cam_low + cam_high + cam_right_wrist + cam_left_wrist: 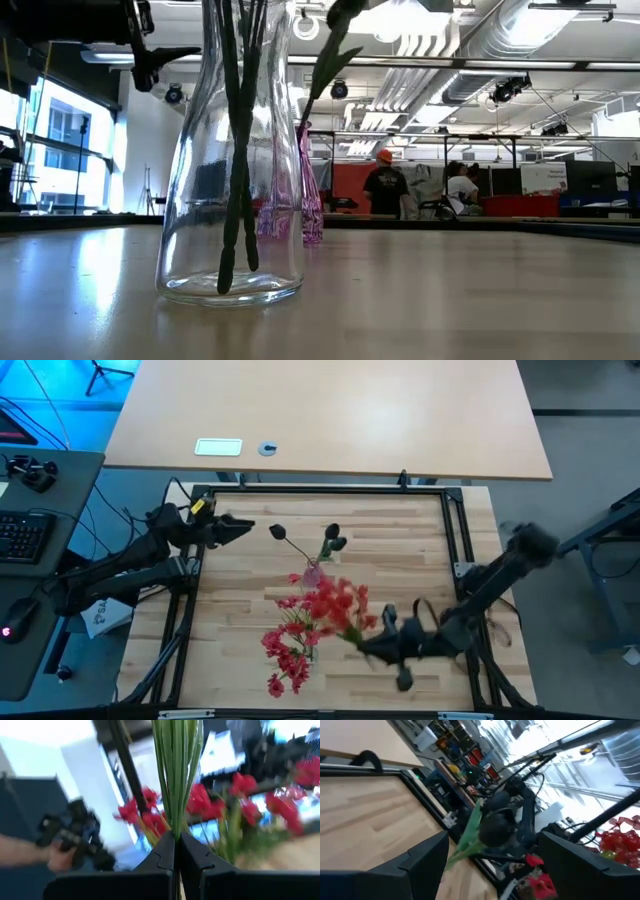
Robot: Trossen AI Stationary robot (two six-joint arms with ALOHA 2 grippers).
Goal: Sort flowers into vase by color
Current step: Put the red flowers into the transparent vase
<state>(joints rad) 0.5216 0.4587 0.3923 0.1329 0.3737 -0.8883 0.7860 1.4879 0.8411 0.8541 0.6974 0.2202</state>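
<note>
Red-blossomed flowers (333, 604) fan out over the table's middle, with more red blossoms (285, 660) nearer the near edge. My right gripper (378, 647) is at their right end, shut on their green stems. Dark tulip-like flowers (332, 534) stand with their stems (238, 150) in a pink vase. A clear glass vase (230, 200) stands close by. My left gripper (240, 528) is open at the far left, pointing at the dark heads (495, 827) and touching nothing. My right gripper pinches a bundle of several green stems (175, 827) between its two shut fingers (160, 855). It comes level from the table's right, and the stems run on straight past the fingertips. The red blossoms (200, 802) spread out beyond them.
A black frame (455, 540) borders the wooden work surface. A second table (330, 410) lies beyond the far edge, and a keyboard (25, 535) sits off to the left. People (385, 185) stand far back in the room. There is bare wood (250, 590) left of the vases.
</note>
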